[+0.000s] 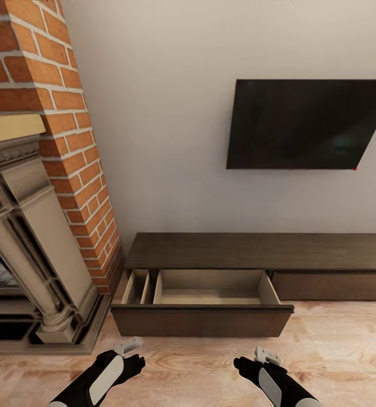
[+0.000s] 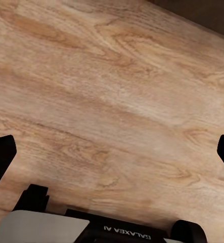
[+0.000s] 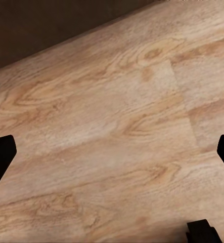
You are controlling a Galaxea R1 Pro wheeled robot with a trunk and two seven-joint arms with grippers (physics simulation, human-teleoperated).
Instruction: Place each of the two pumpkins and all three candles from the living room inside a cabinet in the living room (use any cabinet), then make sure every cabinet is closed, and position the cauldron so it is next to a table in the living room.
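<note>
Both pincers hang low over the wooden floor [image 1: 335,345], each spread wide with nothing between the fingers: the left gripper [image 2: 112,152] shows its dark fingertips [image 2: 0,157] at the far edges of the left wrist view, and the right gripper [image 3: 112,152] does the same over bare planks. From the head camera they sit at about 7 and 5 o'clock, just short of the cabinet [image 1: 255,251]. That long, low, dark brown unit lies at 6 o'clock below centre, its long axis running along the wall [image 1: 165,141] from 9 to 3 o'clock. Its left drawer [image 1: 202,319] is pulled out toward the robot, pale inside. A television [image 1: 306,124] hangs at 2 o'clock; a brick fireplace [image 1: 46,186] stands at 9 o'clock.
</note>
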